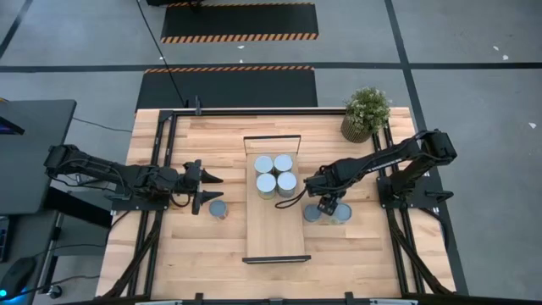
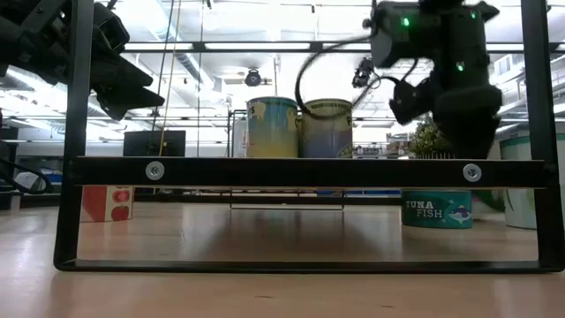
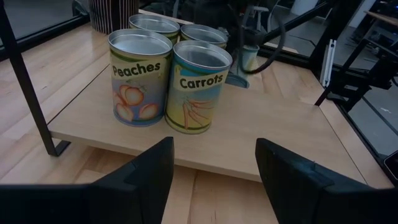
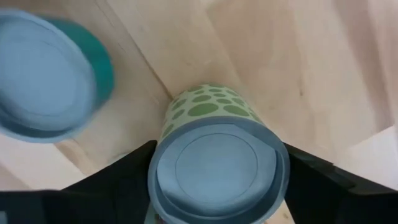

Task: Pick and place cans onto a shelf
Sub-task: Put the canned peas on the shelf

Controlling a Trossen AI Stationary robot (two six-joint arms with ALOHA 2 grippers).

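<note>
The light-wood shelf point(image 1: 275, 222) stands mid-table, with several cans point(image 1: 275, 174) upright on its far half; two read Peaches point(image 3: 140, 78) and Carrots point(image 3: 198, 87). My left gripper point(image 1: 213, 188) is open and empty, level, left of the shelf and pointing at it; it also shows in its wrist view point(image 3: 211, 180). A lone can point(image 1: 218, 209) stands on the table beside it. My right gripper point(image 1: 329, 206) is right of the shelf, pointing down, part open around a green-dotted can point(image 4: 217, 168). A teal tuna can point(image 4: 50, 74) stands next to it on the table. My right gripper has the green-dotted can between its two fingers point(image 4: 124, 180), which are on opposite sides of the can's wall just under the lid rim point(image 4: 283, 163). The fingers come from above, pointing down. The can is upright; whether its bottom is on the table, I cannot tell.
A potted plant point(image 1: 366, 113) stands at the table's far right corner. Black metal frames point(image 2: 71, 132) rise at the shelf's ends, and the black rails of the arm mounts run along both table sides. The shelf's near half point(image 1: 275, 237) is bare wood.
</note>
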